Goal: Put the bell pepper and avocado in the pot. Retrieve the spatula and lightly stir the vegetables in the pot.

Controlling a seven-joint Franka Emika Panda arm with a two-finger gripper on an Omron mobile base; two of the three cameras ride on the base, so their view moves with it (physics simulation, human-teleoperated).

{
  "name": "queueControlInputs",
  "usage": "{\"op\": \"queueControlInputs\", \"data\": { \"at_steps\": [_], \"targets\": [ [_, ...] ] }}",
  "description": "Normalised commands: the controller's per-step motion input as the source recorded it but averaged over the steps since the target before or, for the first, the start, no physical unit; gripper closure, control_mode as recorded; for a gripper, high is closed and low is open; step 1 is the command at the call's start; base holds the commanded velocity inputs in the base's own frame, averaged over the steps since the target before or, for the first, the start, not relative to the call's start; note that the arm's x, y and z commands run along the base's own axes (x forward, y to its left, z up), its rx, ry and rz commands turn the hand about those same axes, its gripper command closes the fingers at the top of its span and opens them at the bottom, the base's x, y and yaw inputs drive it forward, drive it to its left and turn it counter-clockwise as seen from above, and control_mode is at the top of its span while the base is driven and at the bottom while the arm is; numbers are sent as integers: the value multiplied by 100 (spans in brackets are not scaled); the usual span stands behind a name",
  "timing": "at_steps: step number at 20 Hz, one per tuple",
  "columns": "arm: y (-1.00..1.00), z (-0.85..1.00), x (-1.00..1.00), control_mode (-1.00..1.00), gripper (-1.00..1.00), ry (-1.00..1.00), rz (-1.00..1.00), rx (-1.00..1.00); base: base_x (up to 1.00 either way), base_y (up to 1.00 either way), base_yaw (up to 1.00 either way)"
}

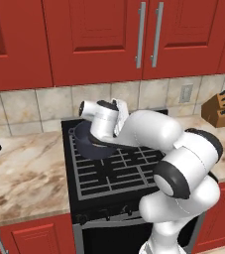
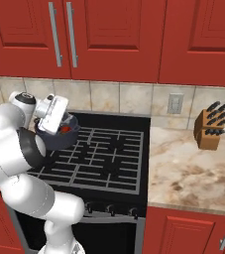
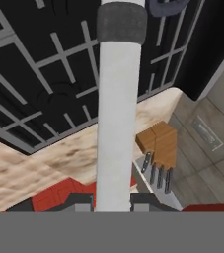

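Step in hand: the stirring stage, as I judged it, since the spatula was already held and a red item lay in the pot.
Claw: the claw was clenched on the spatula's white handle, which rose from between the fingertips to a grey collar near the top of the hand view.
Pot: it stood on the rear left burner of the stove, and the hand hung right over its mouth.
Bell pepper: the bell pepper showed as a red patch inside the pot, near the rim.
Avocado: I could not tell whether it was in the pot; the hand covered most of the inside.
Surroundings: the knife block sat on the bench to the right of the stove, well apart from the pot.
Next move: gentle sweeps of the spatula's end through the pot, light enough not to tip it or flick the vegetables out.
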Motion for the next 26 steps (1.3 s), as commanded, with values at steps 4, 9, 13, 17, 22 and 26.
{"op": "queueControlInputs", "data": {
  "at_steps": [4,9,13,17,22,26],
  "targets": [
    [1,6,16,-100,100,0,0,0,0,0,0],
    [0,37,36,-100,100,0,0,0,0,0,0],
    [-2,49,7,-100,100,0,0,0,0,0,0],
    [0,15,-8,-100,100,5,2,-2,0,0,0],
    [0,-10,-24,-100,100,5,6,-8,0,0,0],
    [0,-2,-7,-100,100,0,6,-6,0,0,0]
  ]
}}
